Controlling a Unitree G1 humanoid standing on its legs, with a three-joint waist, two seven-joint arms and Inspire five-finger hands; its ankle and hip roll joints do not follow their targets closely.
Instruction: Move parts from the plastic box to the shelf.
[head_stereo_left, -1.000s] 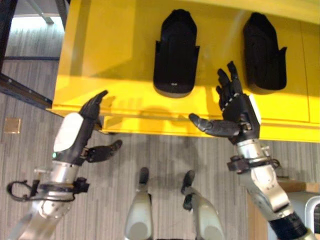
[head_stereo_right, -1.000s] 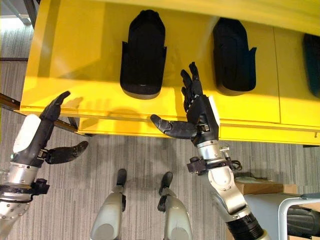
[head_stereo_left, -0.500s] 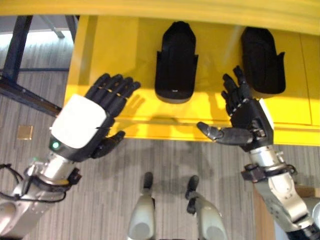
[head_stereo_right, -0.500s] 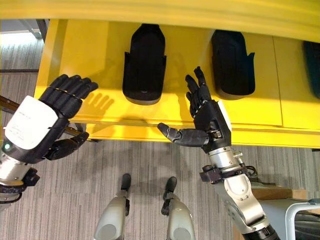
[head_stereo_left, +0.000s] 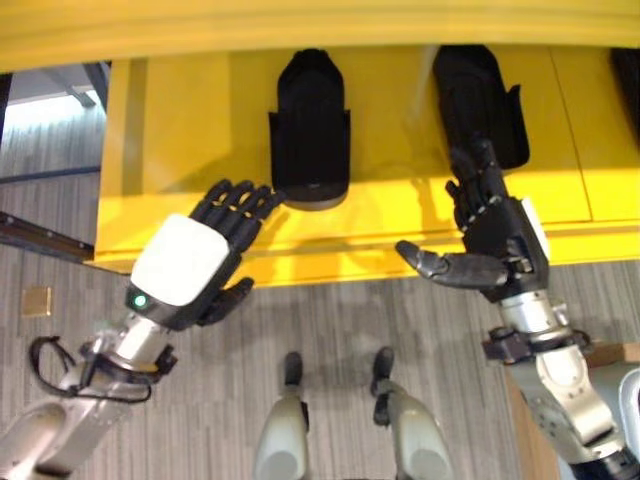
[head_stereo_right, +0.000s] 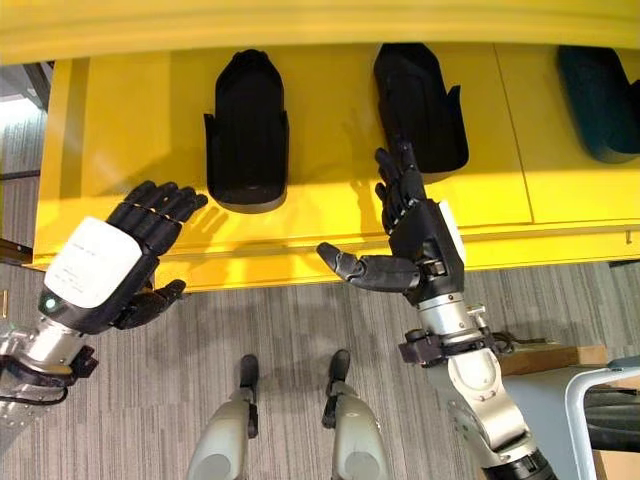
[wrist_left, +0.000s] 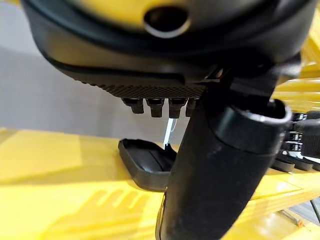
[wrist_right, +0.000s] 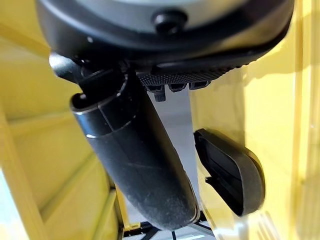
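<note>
Grey striped carpet floor (head_stereo_right: 280, 320) under bright light, dark metal frame (head_stereo_left: 45, 238) at left.

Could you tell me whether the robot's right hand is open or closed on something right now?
Open. The right hand hovers at the yellow shelf edge with fingers straight and thumb spread, holding nothing; a black part lies just beyond its fingertips.

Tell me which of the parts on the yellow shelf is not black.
The dark teal moulded plastic part at the right end of the yellow shelf; the two other moulded plastic parts are black.
</note>
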